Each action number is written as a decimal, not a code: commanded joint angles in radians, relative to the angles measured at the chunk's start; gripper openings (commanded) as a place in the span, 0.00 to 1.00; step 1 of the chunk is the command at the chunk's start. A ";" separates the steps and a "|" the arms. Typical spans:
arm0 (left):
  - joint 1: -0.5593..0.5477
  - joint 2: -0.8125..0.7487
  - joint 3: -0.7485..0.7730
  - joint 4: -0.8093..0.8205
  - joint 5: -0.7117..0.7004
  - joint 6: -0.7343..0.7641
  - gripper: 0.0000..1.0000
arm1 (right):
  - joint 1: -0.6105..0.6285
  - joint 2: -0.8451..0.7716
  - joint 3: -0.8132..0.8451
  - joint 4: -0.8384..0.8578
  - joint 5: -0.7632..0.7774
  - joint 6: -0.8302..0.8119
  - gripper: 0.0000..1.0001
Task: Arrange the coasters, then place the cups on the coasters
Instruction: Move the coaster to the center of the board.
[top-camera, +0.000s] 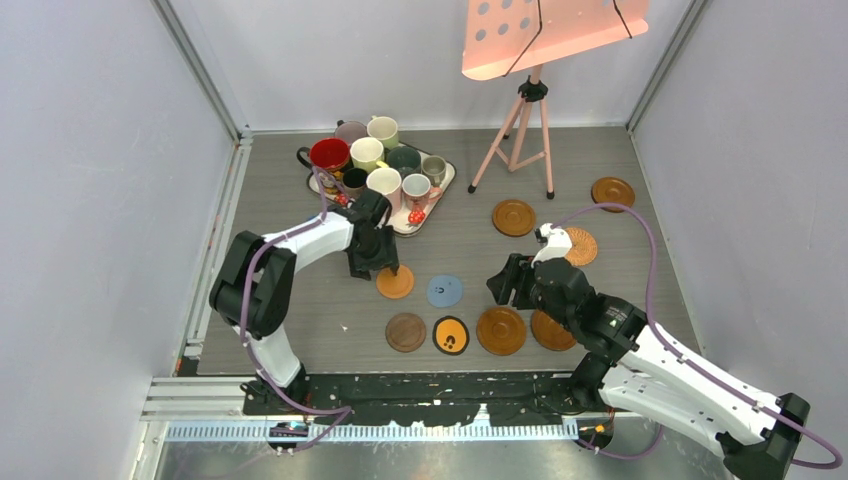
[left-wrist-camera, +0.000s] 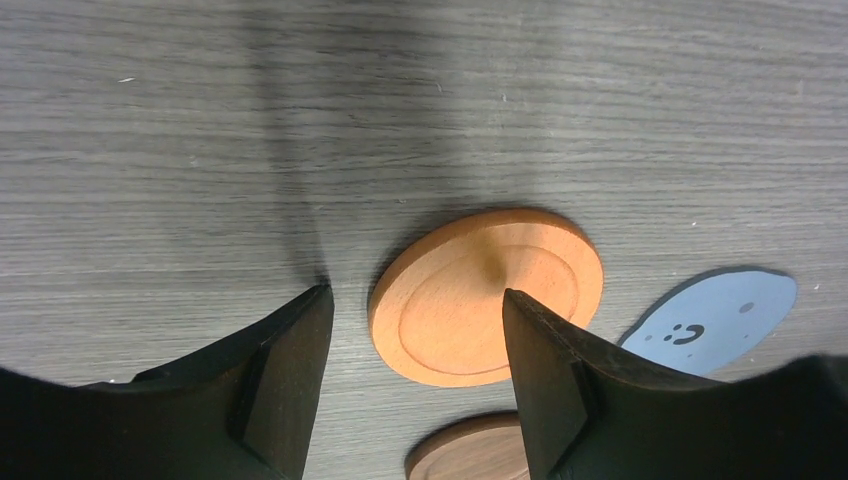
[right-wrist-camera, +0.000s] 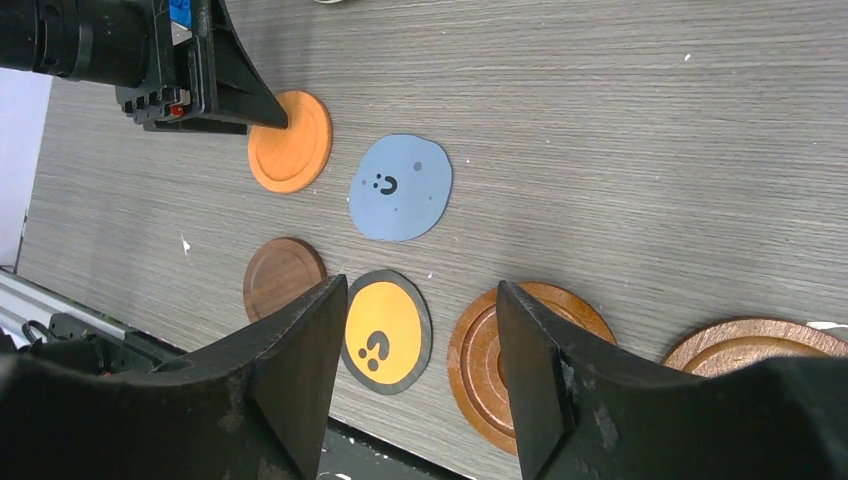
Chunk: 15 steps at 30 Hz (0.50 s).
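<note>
Left pincer (left-wrist-camera: 415, 292) spread, flat round orange wooden coaster (left-wrist-camera: 480, 290) on grey desk (left-wrist-camera: 200, 150) directly below between its fingers (left-wrist-camera: 285, 370), left arm nearer; right pincer (right-wrist-camera: 420, 288) spread, empty

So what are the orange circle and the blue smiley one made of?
Orange coaster: looks like wood, smooth matte finish, with faint grain and a carved ring. Blue coaster: very thin and flat, matte, unevenly cut edge; maybe felt, silicone or card, can't tell.
</note>
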 joint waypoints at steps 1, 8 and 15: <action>0.004 -0.004 0.012 0.035 0.067 0.031 0.65 | 0.005 0.008 0.049 0.027 0.039 -0.011 0.63; -0.017 -0.018 -0.042 0.079 0.126 0.013 0.65 | 0.005 0.042 0.043 0.061 0.025 -0.001 0.63; -0.044 -0.020 -0.066 0.093 0.148 0.002 0.64 | 0.004 0.085 0.061 0.071 0.013 -0.003 0.63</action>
